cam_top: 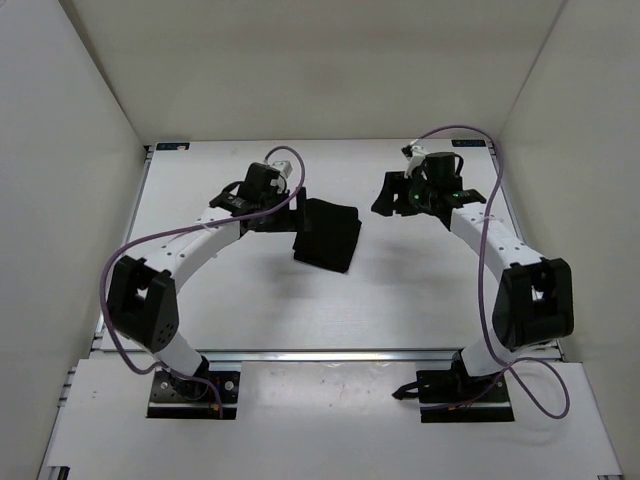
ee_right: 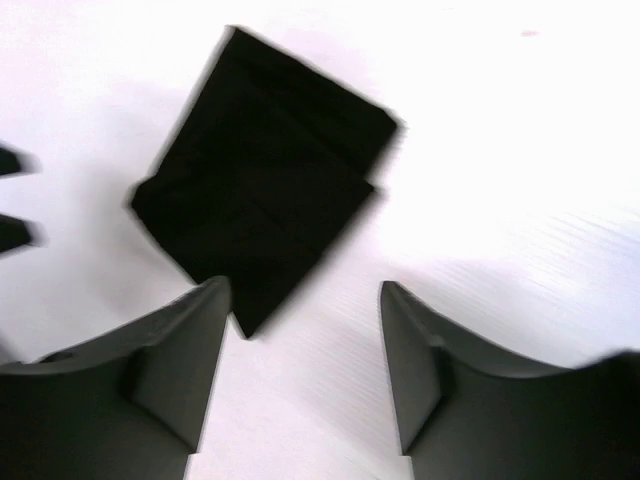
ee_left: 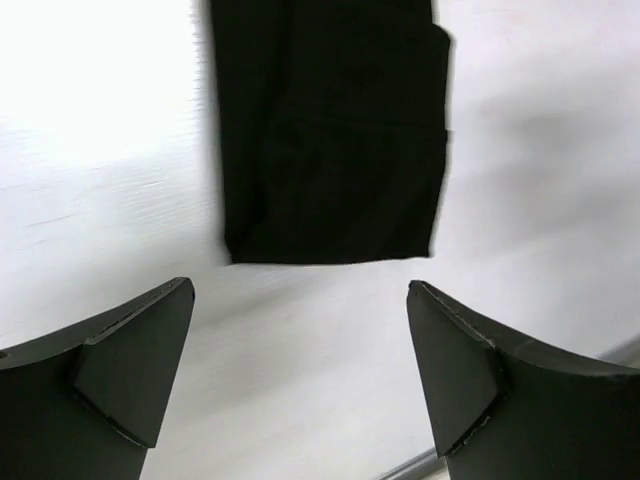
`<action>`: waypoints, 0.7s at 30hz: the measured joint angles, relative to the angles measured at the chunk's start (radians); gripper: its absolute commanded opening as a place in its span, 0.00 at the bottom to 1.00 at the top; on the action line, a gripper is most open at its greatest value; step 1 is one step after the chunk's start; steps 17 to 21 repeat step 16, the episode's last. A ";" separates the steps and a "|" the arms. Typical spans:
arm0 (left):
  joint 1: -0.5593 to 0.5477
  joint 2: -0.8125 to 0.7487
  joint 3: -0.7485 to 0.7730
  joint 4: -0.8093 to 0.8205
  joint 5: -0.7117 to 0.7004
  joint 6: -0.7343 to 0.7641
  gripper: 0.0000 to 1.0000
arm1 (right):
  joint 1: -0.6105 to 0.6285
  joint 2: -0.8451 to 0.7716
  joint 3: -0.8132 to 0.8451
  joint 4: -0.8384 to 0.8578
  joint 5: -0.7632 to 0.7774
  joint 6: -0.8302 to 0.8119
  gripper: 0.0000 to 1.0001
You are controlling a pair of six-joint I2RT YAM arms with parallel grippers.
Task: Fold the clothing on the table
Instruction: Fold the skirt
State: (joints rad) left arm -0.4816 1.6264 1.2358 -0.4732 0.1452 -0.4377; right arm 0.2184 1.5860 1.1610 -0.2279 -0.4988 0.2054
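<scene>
Left gripper (ee_left: 300, 290) and right gripper (ee_right: 305, 288) wide apart, empty, near folded clothing (cam_top: 328, 234).

One clothing (cam_top: 328, 234), one table (cam_top: 400, 300), two arms (cam_top: 195, 255), two grippers: left gripper (ee_left: 300, 295), right gripper (ee_right: 305, 290).

A robotics lab cell: plain white walls (cam_top: 70, 100) box in a rail-edged table (cam_top: 400, 300) with two bolted-down arms (cam_top: 200, 250).

Black clothing (cam_top: 328, 234) lies folded mid-table (cam_top: 400, 300).
</scene>
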 measured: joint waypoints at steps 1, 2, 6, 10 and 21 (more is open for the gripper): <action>0.002 -0.020 0.011 -0.033 -0.035 0.023 0.99 | -0.002 -0.021 0.014 -0.042 0.054 -0.021 0.64; 0.006 -0.040 0.012 -0.066 -0.068 0.042 0.98 | 0.002 -0.042 0.020 -0.079 0.111 -0.047 0.66; 0.037 -0.084 -0.044 -0.175 -0.162 0.080 0.98 | 0.015 -0.092 -0.011 -0.182 0.256 -0.108 0.73; 0.054 -0.130 -0.148 -0.267 -0.231 0.089 0.98 | -0.001 -0.142 -0.121 -0.219 0.291 -0.101 0.76; 0.045 -0.230 -0.225 -0.337 -0.259 0.089 0.99 | 0.000 -0.155 -0.215 -0.230 0.280 -0.050 0.76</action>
